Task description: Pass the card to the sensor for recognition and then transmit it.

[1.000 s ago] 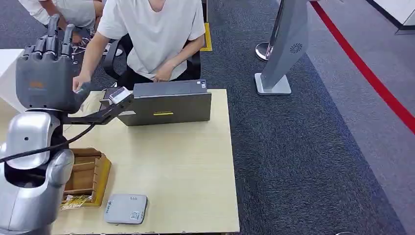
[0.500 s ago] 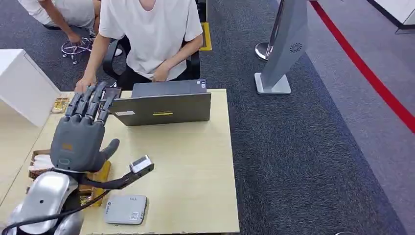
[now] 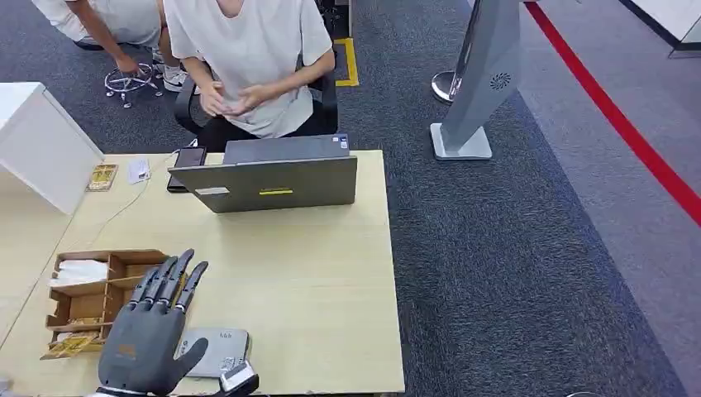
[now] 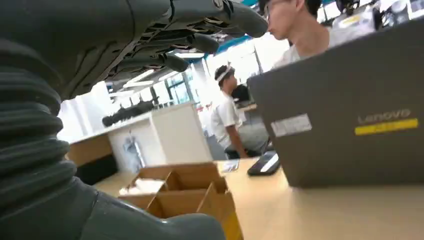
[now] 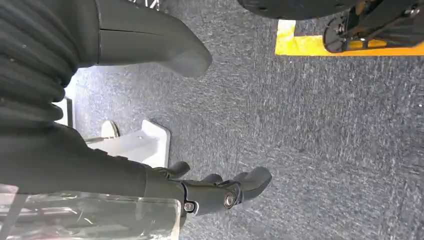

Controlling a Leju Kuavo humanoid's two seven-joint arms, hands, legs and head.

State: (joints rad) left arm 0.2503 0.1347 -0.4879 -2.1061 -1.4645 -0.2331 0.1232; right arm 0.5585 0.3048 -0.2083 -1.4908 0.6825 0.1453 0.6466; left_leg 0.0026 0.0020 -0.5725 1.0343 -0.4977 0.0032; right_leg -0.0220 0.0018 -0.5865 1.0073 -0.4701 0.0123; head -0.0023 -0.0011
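Observation:
My left hand (image 3: 149, 332) hovers low over the table's front left corner with its fingers stretched out and nothing in it. It is just left of the flat grey sensor pad (image 3: 216, 351) and partly covers it. Beside it stands a wooden sorting box (image 3: 116, 263) with white cards (image 3: 78, 271) in the far compartment and a yellow patterned card (image 3: 70, 344) in the near one. In the left wrist view my left hand (image 4: 100, 35) reaches out above the box (image 4: 175, 192). My right hand (image 5: 90, 165) hangs over the carpet, holding nothing, fingers loosely bent.
A grey laptop (image 3: 277, 178) stands at the table's far edge, with a person in a white shirt (image 3: 248, 58) seated behind it. A phone (image 3: 188, 157), another yellow card (image 3: 102, 176) and a white cabinet (image 3: 37, 141) are at the far left. A grey stand (image 3: 484, 83) is on the carpet.
My left hand has dropped from high near the laptop to low over the table's front corner by the sensor pad. The person's hand has drawn back from the table.

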